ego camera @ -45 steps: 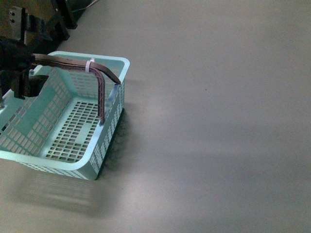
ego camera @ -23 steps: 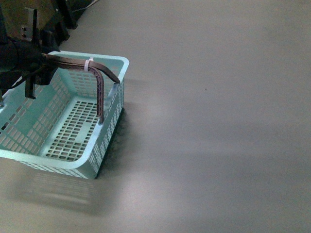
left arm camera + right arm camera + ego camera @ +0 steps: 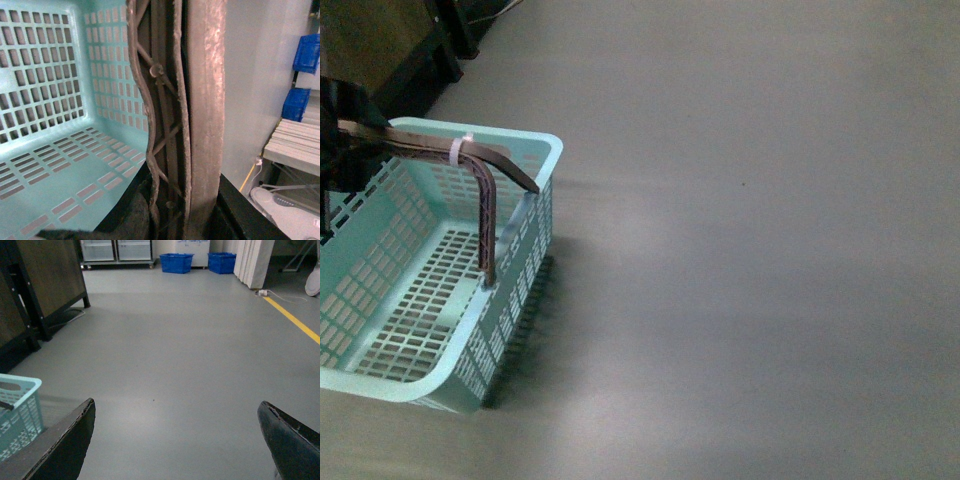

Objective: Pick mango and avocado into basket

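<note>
Left tool (image 3: 345, 135) is clamping the basket's (image 3: 515, 290) stiff handle (image 3: 485, 210), likely the best hold on light plastic; right tool (image 3: 176, 410) is gaping wide, empty.

The basket (image 3: 410, 387) is on the left side, and the floor (image 3: 750, 260) spreads out to its right and behind it. The handle (image 3: 485, 215) goes up from the basket's right wall, bends, and runs left across the top. A zip tie (image 3: 458, 152) sits around it near the bend. The left gripper (image 3: 338, 130) is at the far left, with the handle between its jaws. A cabinet (image 3: 420, 60) stands behind the basket. The basket is to the left of the right gripper (image 3: 177, 440), whose fingers are well apart. Two crates (image 3: 176, 262) stand side by side far ahead. A line (image 3: 292, 320) runs along the floor on the other side of that gripper from the basket.
</note>
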You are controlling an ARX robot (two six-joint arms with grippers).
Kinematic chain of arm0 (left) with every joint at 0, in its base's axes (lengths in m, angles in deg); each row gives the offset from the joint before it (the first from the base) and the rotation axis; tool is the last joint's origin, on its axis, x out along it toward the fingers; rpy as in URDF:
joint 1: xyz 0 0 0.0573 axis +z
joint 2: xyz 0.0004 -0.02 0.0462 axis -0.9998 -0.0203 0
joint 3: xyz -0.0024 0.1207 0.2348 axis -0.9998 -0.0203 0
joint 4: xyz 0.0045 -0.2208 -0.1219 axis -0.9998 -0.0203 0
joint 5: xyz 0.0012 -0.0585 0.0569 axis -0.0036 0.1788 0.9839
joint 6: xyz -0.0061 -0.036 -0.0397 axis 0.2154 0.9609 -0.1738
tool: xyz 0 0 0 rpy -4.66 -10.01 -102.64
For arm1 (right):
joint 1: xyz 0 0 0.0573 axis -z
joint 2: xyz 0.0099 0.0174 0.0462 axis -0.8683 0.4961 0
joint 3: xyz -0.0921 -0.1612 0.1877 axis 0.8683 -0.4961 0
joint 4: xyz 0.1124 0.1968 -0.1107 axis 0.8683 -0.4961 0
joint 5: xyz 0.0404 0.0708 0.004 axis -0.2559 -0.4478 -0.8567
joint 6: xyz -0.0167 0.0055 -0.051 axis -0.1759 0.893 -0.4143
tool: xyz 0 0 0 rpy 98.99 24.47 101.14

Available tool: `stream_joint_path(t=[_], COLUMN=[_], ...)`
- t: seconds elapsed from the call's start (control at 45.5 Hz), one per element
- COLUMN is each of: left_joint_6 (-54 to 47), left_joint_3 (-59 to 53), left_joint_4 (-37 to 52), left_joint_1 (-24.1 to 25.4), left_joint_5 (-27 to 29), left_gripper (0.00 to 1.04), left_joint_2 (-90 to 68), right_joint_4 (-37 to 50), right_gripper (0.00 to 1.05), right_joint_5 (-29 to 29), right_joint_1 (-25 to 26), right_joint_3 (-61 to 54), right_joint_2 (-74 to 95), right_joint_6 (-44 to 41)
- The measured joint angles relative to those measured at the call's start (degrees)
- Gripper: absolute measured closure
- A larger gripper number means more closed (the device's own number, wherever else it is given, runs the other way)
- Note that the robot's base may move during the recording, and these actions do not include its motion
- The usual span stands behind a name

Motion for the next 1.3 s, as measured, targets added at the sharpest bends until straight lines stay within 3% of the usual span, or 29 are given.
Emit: stream_joint_path(t=[0.132, 0.242, 0.506, 0.704, 0.858, 1.297], left_joint_6=[3.5, 7.0, 9.8, 10.0, 9.9, 9.9], left_joint_3=[-8.9, -7.8, -10.7, -12.5, -12.7, -12.7], left_joint_4=[-2.3, -7.3, -13.9, -22.2, -26.6, -27.1], left_joint_1=[0.7, -2.5, -3.0, -3.8, -4.7, -5.2], left_joint_5=[-1.0, 4.2, 2.1, 5.4, 6.8, 6.8], left_gripper=[0.84, 0.84, 0.84, 0.84, 0.84, 0.84], left_joint_2=[15.7, 24.3, 40.3, 56.5, 63.3, 64.9], right_joint_4=[0.0, 0.0, 0.0, 0.0, 0.0, 0.0], right_gripper=[0.09, 0.09, 0.09, 0.09, 0.09, 0.09], right_joint_5=[0.0, 0.0, 0.0, 0.0, 0.0, 0.0], right_joint_1=[0.0, 0.0, 0.0, 0.0, 0.0, 0.0], right_joint_3=[0.0, 0.0, 0.0, 0.0, 0.0, 0.0], right_joint_2=[0.0, 0.0, 0.0, 0.0, 0.0, 0.0], right_joint_6=[0.0, 0.0, 0.0, 0.0, 0.0, 0.0])
